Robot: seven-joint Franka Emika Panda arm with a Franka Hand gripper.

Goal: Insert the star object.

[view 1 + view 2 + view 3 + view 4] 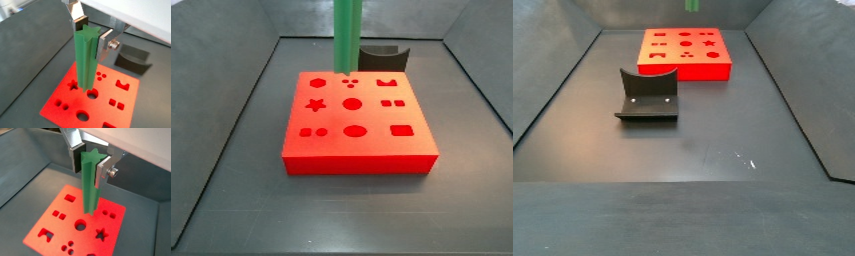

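Observation:
My gripper [87, 32] is shut on the top of the star object [85, 65], a long bright green peg with a star-shaped end. It shows the same way in both wrist views [91, 157]. The peg [89, 183] hangs upright over the red block [107, 107], which has several shaped holes. Its lower end is above the block and not in any hole. The star hole [72, 85] lies off to one side of the peg's lower end. In a side view the peg [346, 35] hangs over the far part of the block [358, 140], beyond the star hole [315, 103]. The gripper itself is out of frame there.
The dark fixture [385, 57] stands on the floor just behind the red block and also shows in a side view [648, 95]. Grey walls enclose the dark floor [714, 140] on all sides.

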